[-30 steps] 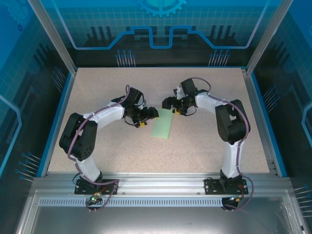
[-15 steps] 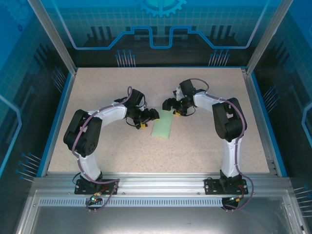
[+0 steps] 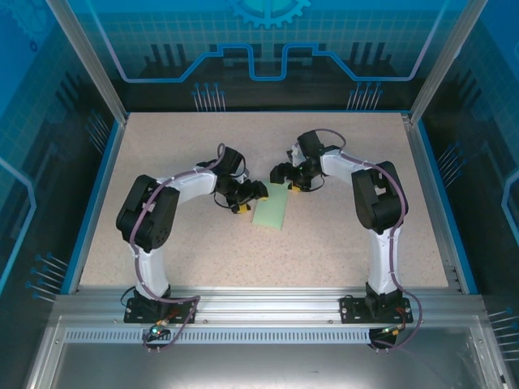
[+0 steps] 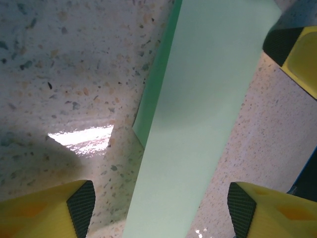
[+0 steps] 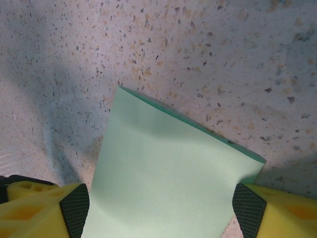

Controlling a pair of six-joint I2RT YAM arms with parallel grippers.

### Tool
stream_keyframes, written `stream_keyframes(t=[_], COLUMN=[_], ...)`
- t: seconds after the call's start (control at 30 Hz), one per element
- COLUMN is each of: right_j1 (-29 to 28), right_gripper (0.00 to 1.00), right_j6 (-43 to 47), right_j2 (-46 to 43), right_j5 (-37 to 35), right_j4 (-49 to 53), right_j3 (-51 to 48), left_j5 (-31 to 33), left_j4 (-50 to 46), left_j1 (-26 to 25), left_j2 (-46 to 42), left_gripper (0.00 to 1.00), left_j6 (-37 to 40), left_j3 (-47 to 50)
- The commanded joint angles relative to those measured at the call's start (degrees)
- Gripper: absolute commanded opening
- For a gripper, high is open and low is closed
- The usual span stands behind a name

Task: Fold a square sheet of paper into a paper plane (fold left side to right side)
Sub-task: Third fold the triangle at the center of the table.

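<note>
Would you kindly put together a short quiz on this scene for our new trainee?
1. Multiple choice: of the left gripper and right gripper, how many are open? A none, B one, C both.
2. True or false: the sheet of paper lies as an unfolded square.
3. Fill in: the paper rests on the speckled ____.

Key: 1 C. 2 False: it is folded into a narrow rectangle. 3 table.
</note>
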State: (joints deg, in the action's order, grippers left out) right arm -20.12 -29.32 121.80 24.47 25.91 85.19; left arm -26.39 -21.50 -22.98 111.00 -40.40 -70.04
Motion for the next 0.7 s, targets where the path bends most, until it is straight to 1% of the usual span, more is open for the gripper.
stream_keyframes(t=[0.0,0.27,0.4,0.67], right_j1=[-0.27,-0.36,-0.36,-0.33], right_gripper=[0.81,0.81,0.81,0.81], right_j6=[1.02,0.93,0.84,0.93], right_j2=[1.69,1.51,1.53,1.17], right_j5=[-1.75,-1.00,-0.75,-1.09], right_j4=[2.53,1.69,1.27,0.99], right_j3=[0.00,-0.67,-0.84,-1.27], left_j5=[-3.30,-5.75,-7.60,-4.52], left_j4=[0.39,2.79,5.38,3.38], left_j1=[0.57,0.47,0.42,0.56], left_j2=[2.20,4.22,4.31,3.01], left_gripper=[0.73,0.66,0.60,0.52], left_j6=[0.44,-0.86,-2.12,-1.09], left_j3=[-2.33,-2.70,-1.71,-1.49])
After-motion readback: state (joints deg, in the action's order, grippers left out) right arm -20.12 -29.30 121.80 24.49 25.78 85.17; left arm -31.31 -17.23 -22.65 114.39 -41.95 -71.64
